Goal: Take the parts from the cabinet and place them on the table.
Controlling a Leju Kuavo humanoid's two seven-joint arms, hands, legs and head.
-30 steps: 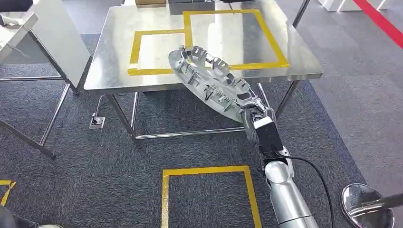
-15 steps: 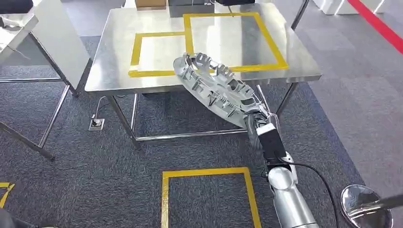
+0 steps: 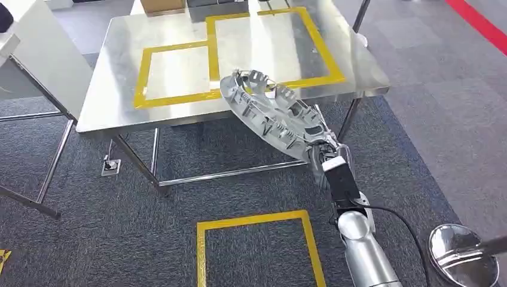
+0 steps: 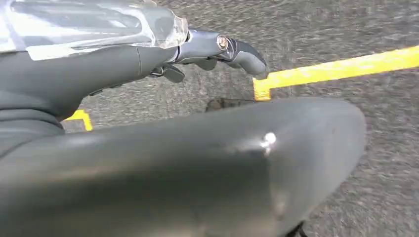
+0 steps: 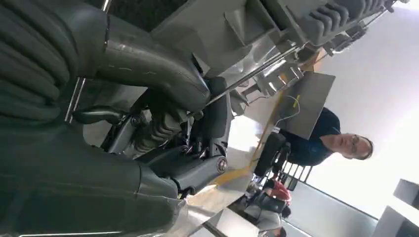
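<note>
R hand (image 3: 323, 149) grips the part (image 3: 272, 113) by its near end; fingers wrapped on the rim, wrist view confirms contact. Part is long, curved, silver-grey, held in air, tilted. Long axis runs from hand up and fwd-left toward the table (image 3: 113, 89); far end overlaps the table's near edge by the yellow tape frame (image 3: 179, 95), rest hangs over carpet. Part not yet set down. L hand (image 4: 217, 49) hangs low over the floor, holds nothing, fingers loosely curled. Judgement: next move needs reach fwd, then lower flat.
</note>
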